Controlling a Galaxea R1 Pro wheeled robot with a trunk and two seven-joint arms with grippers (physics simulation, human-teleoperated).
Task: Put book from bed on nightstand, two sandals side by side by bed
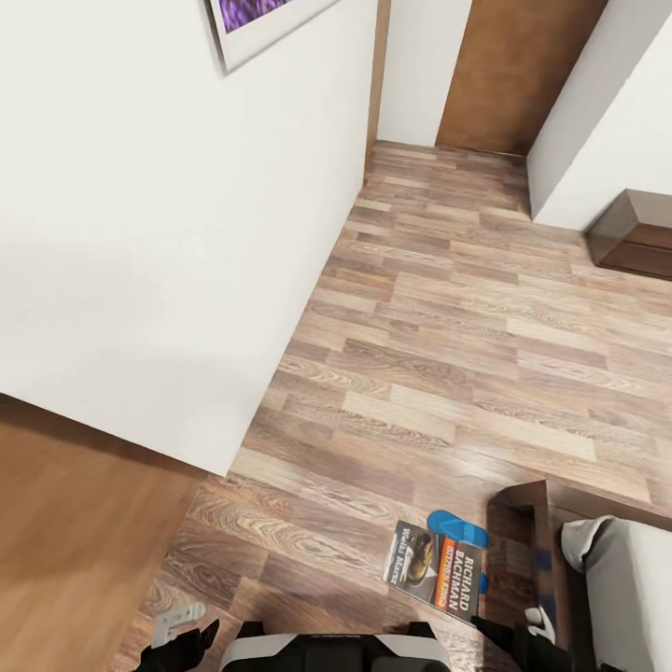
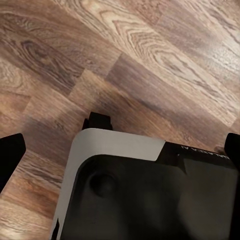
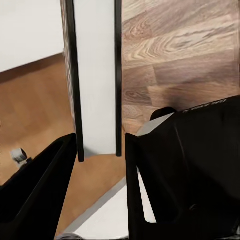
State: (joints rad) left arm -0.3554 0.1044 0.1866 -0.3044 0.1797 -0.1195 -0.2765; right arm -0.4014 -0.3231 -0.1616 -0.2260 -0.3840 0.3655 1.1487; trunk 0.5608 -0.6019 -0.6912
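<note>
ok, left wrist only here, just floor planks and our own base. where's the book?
Observer: In the head view the book is low and right of centre, just off the corner of the bed.
Operator: held or lying down there?
Observer: Looks held. The right wrist view has it edge-on between the fingers of the right gripper.
Operator: sandals?
Observer: One blue sandal lies on the floor, partly hidden behind the book.

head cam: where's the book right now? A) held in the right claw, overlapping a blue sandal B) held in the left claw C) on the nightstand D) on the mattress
A: the book is held in the right claw beside the bed, its upper corner over a blue sandal.
</note>
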